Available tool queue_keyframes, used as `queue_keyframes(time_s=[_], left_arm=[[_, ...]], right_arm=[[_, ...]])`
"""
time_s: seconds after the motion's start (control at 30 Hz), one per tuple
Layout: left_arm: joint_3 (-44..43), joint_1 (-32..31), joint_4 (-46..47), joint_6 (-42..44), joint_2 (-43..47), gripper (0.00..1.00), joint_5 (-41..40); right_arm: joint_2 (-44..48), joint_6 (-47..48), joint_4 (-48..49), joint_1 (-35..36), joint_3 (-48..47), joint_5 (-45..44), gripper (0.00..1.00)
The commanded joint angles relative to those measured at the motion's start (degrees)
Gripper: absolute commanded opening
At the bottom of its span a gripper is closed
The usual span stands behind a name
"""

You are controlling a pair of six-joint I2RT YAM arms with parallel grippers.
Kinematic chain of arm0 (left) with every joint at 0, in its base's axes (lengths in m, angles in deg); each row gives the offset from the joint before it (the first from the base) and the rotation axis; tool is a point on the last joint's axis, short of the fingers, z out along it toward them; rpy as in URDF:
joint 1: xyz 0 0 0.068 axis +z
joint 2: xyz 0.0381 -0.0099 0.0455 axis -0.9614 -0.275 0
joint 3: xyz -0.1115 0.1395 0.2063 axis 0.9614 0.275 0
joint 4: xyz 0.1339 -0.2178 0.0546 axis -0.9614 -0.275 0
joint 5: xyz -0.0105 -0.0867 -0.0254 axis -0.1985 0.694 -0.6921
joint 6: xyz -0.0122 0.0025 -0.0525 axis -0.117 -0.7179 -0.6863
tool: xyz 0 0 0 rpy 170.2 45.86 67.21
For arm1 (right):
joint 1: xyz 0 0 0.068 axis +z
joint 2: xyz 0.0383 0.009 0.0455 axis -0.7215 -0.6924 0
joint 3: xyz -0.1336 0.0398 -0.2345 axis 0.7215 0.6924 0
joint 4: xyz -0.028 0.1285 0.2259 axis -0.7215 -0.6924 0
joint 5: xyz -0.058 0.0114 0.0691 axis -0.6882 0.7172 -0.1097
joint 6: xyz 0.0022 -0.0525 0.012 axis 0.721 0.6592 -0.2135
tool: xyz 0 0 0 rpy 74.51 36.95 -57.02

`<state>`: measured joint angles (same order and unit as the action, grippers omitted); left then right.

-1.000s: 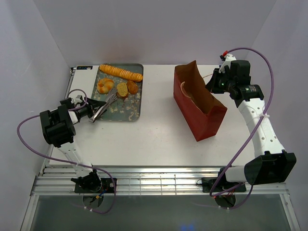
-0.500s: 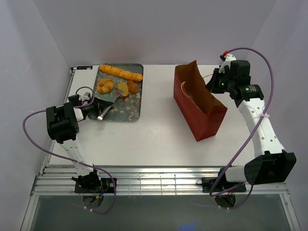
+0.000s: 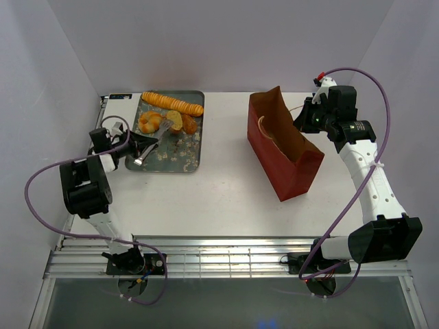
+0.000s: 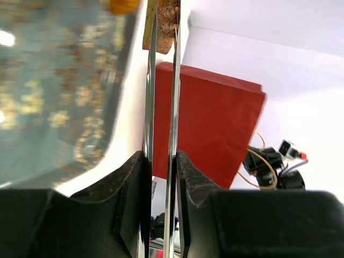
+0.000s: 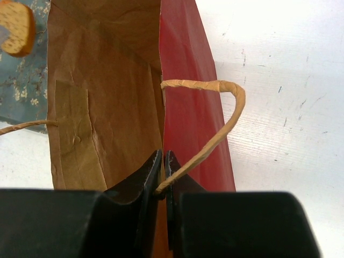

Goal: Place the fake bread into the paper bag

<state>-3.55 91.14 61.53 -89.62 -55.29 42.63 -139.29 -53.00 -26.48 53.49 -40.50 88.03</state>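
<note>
Top view: fake bread [image 3: 172, 103] lies on the grey tray [image 3: 180, 156] at 10 o'clock on the worktop [image 3: 226, 192]. Paper bag [image 3: 285, 154] stands upright at 2 o'clock. Left pincer [image 3: 136, 147] is clenched on the metal tongs [image 3: 152, 142], tips at a toast slice [image 3: 174, 123]. Right pincer [image 3: 306, 122] is on the bag's 2 o'clock rim.

Left wrist: fingers [image 4: 134, 177] squeeze the tongs, slice nipped between the tips at 12 o'clock, red bag behind.

Right wrist: pincer clamped on the bag rim where the string handle [image 5: 215, 129] meets it.
</note>
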Motion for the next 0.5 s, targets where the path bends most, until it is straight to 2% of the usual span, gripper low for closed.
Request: queue_keyframes(time_s=[0.0,0.2,0.3,0.33,0.47], left_arm=[[-0.38,-0.58,1.24,-0.69,10.77,0.2,2.5],[-2.49,-7.42,-0.07,-1.04,19.82,0.2,2.16],[-5.65,-14.01,-0.6,-0.35,21.94,0.2,0.84],[-6.61,-18.12,-1.21,0.27,23.16,0.2,0.23],[-11.71,-25.97,-3.32,1.68,25.9,0.2,-3.54]], right_arm=[[0.07,0.14,1.62,0.16,-1.71,-0.07,0.13],[-0.2,0.05,0.74,0.07,-3.47,-0.59,0.12],[-0.2,-0.12,0.39,0.16,-4.08,-0.86,0.12],[-0.2,-0.12,0.3,0.16,-4.08,-0.94,0.12],[-0.11,-0.3,-0.14,0.16,-4.35,-1.38,0.12]])
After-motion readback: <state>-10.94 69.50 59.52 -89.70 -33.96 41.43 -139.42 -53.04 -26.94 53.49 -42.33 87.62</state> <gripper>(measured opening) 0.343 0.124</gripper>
